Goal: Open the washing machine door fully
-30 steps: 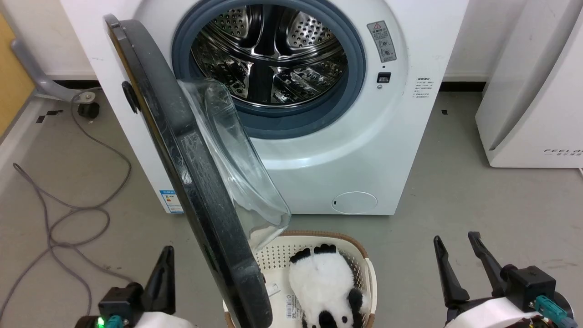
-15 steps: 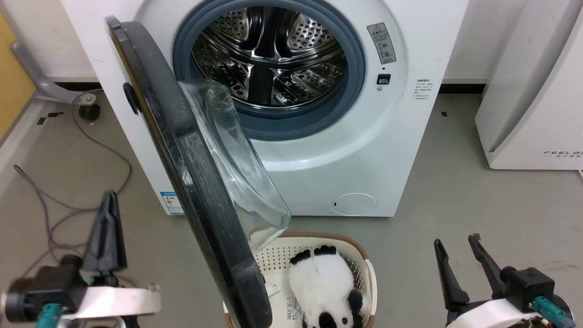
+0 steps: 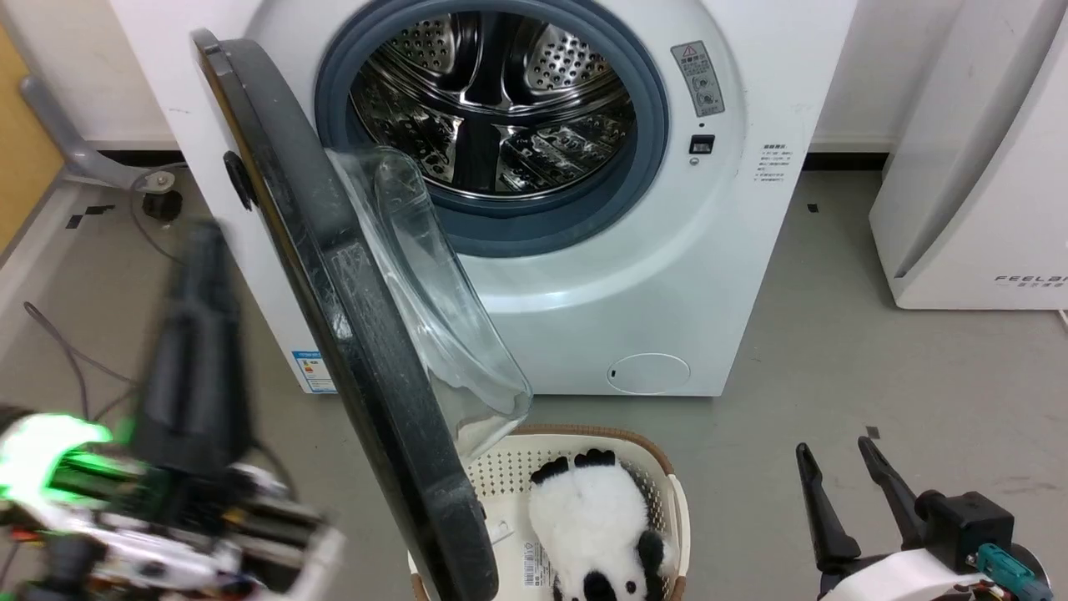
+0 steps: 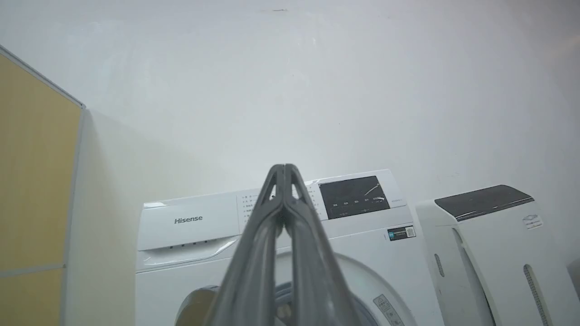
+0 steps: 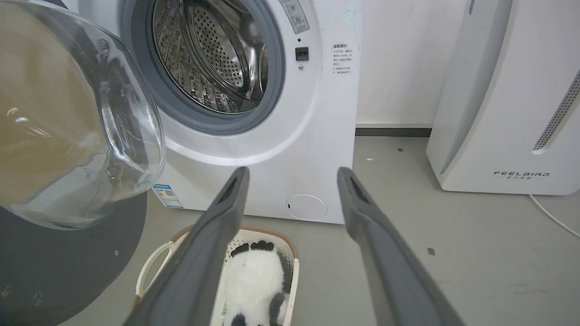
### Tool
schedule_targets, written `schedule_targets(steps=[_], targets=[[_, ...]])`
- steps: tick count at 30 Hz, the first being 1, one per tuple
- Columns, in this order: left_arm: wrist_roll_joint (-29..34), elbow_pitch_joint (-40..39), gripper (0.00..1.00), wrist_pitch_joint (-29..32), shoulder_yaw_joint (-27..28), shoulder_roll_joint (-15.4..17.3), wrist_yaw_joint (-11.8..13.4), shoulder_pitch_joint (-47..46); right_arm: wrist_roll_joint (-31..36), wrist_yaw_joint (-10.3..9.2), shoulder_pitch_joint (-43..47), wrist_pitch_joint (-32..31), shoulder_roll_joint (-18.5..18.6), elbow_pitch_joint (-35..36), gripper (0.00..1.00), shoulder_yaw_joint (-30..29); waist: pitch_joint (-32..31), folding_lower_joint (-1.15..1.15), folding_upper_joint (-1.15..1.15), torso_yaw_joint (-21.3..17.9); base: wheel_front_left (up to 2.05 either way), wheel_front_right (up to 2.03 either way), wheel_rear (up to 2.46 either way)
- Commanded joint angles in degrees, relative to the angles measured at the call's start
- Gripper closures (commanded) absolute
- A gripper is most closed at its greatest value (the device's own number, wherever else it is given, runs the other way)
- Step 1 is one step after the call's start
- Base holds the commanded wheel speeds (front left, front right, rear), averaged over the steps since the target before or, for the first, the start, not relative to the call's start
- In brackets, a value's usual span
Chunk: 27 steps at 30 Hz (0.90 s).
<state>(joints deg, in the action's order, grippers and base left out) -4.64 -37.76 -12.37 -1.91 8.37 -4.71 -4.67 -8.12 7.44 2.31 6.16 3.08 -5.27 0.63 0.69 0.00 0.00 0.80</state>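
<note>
While the washing machine door (image 3: 334,275) stands about half-swung, we enter the scene from our own end outward. Right gripper (image 3: 834,451), 5 o'clock: fingers apart, idle, nothing between them. Left gripper (image 3: 198,259), 8 o'clock, blurred: fingers pressed together, empty, raised beside the door's outer face and apart from it. Basket (image 3: 638,439), 6 o'clock: holds a panda plush (image 3: 592,517) and sits under the door's free edge. The door itself runs from 6 to 11 o'clock, seen edge-on. Its glass bowl (image 3: 450,334) bulges toward 3 o'clock. It hinges at the left of the washing machine (image 3: 634,275), 12 o'clock, with the drum (image 3: 501,92) exposed. Step in hand, by our judgement: approach for the final swing. The next move calls for contact at the near rim, then a sweep about the hinge toward 9 o'clock, with our left arm.
</note>
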Motion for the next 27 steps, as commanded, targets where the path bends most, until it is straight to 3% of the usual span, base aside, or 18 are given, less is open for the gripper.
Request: schedule_targets(steps=[1,11,15,22,27], targets=[[0.1,-0.8,1.0,1.1,-1.5,0.2,-0.4,-0.3,0.0,0.05,0.8,0.0,-0.2,-0.2,0.0,0.0,0.0,0.0,0.0,0.0,0.0,0.0,0.0],[-6.0,0.4,1.0,12.3,-20.6,2.7,-2.5,3.7,0.6,0.05,0.8,-0.6,-0.2,-0.5,0.0,-0.2,0.2,0.0,0.0,0.7,0.0,0.0,0.0],[-8.4,3.0,1.0,17.2,-25.8,4.0,-2.6,6.8,0.8,0.05,1.1,-0.8,-0.2,-0.5,0.0,-0.4,0.1,0.0,0.0,0.7,0.0,0.0,0.0],[-10.8,9.2,1.0,25.7,-28.5,4.9,-0.5,12.7,0.7,0.05,1.4,-1.3,-0.2,-0.3,0.0,-0.6,0.2,0.0,0.0,0.8,0.0,0.0,0.0],[-9.2,14.4,1.0,25.3,-26.8,3.8,3.1,13.4,0.4,0.05,1.2,-1.4,-0.2,-0.5,0.0,-0.4,0.3,0.0,0.0,0.8,0.0,0.0,0.0]])
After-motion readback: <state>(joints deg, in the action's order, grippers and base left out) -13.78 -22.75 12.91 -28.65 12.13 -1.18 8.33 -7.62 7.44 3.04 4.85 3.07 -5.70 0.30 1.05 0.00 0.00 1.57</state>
